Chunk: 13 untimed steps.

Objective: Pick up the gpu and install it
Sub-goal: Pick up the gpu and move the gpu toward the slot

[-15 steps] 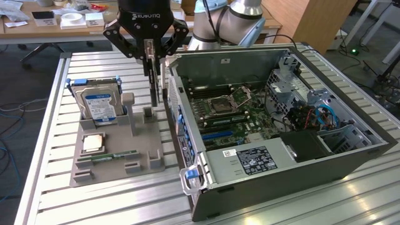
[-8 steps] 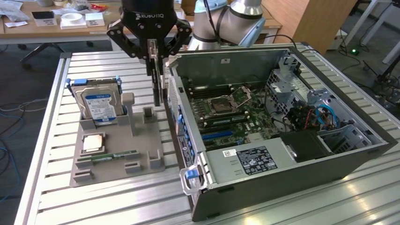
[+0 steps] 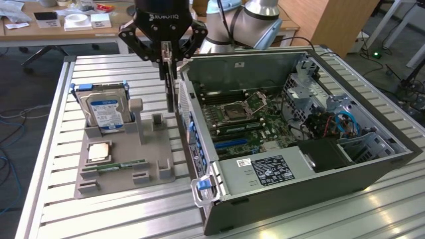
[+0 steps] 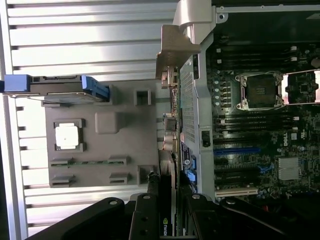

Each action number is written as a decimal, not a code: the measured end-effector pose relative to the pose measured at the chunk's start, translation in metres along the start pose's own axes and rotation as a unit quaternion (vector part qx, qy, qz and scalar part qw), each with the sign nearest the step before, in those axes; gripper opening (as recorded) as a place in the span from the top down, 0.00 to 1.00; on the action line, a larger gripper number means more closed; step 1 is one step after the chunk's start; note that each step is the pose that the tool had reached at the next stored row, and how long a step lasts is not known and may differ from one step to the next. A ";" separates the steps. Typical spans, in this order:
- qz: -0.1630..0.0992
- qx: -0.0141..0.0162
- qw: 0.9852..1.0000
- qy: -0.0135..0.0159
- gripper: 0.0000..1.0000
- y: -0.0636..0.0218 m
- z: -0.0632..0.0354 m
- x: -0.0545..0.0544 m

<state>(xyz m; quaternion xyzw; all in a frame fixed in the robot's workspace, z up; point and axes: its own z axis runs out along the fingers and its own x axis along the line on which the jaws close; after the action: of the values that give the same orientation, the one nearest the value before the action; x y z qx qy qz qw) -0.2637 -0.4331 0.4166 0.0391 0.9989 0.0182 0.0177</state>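
The work table (image 3: 106, 209) has a top of pale grey ribbed aluminium slats, and soft, even light leaves bright glare along its near edge. Behind it, at the exterior view's left, stands a wooden desk (image 3: 40, 31) carrying small white boxes (image 3: 78, 21). The black star base of an office chair (image 3: 41, 53) shows under the desk. The floor (image 3: 30, 87) is dark grey, with blue and white cables (image 3: 9, 124) trailing across it beside the table. At the exterior view's right rises a light wooden cabinet panel (image 3: 329, 20). Beyond it are white furniture legs (image 3: 391, 20), and a small green indicator light (image 3: 376, 53) glows low down.
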 end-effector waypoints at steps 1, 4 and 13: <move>0.000 0.000 1.000 0.000 0.74 0.0001 0.0000 -0.001; 0.000 0.000 1.000 0.000 0.74 0.0003 0.0001 -0.003; 0.000 0.000 1.000 0.000 0.74 0.0009 0.0003 -0.009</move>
<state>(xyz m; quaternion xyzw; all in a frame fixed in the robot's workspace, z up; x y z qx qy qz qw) -0.2547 -0.4330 0.4166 0.0391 0.9989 0.0182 0.0177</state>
